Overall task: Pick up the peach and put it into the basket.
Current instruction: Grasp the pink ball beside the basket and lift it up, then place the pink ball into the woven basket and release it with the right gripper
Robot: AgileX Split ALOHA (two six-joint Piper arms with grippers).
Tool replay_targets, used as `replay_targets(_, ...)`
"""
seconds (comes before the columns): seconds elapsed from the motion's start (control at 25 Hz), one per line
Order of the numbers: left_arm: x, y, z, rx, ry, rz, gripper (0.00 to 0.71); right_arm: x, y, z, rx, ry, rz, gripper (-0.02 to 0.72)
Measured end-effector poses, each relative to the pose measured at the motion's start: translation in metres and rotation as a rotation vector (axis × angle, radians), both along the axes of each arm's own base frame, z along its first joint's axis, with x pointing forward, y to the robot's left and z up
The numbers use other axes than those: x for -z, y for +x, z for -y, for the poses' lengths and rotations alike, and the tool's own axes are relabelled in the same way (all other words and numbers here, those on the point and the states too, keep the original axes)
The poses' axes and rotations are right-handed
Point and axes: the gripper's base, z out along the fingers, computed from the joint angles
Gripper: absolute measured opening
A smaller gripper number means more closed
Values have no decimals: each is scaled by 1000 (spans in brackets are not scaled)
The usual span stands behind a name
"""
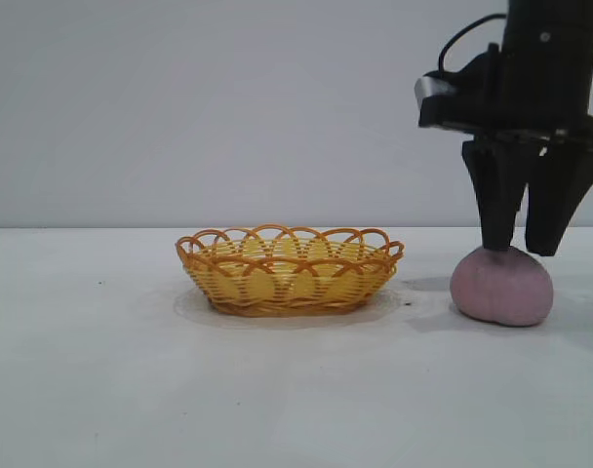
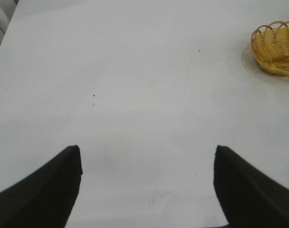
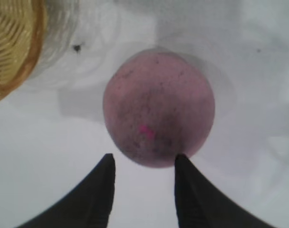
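The dull pink peach (image 1: 501, 286) lies on the white table just right of the yellow wicker basket (image 1: 277, 283). My right gripper (image 1: 521, 250) hangs straight above the peach, fingers pointing down and open. One fingertip (image 1: 496, 242) sits on the fruit's top, the other (image 1: 545, 249) just off its upper right side. In the right wrist view the peach (image 3: 158, 114) lies just beyond the gripper (image 3: 144, 159), and nothing is between the fingers. The basket's rim (image 3: 33, 52) shows at that view's edge. My left gripper (image 2: 147, 152) is open over bare table, far from the basket (image 2: 277, 47).
The white table (image 1: 131, 390) stretches wide in front of and to the left of the basket. A plain grey wall stands behind. A small dark speck (image 3: 78, 47) marks the table between basket and peach.
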Motion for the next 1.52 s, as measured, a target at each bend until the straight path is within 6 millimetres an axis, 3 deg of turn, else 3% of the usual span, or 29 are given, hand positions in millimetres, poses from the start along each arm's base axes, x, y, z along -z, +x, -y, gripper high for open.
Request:
replay_targets(0.2, 0, 0, 0, 0, 0, 0, 546, 3, 2, 0, 3, 1, 7, 85)
replay_targets(0.32, 0, 0, 0, 0, 0, 0, 546, 4, 3, -1, 5, 3, 18, 0)
replay_targets(0.64, 0, 0, 0, 0, 0, 0, 546, -3, 2, 0, 4, 7, 34, 0)
replay_targets(1.24, 0, 0, 0, 0, 0, 0, 546, -75, -17, 4, 7, 84, 179, 0)
replay_targets(1.36, 0, 0, 0, 0, 0, 0, 546, -81, -20, -3, 4, 114, 187, 0)
replay_targets(1.52, 0, 0, 0, 0, 0, 0, 546, -82, -29, -27, -58, 136, 215, 0)
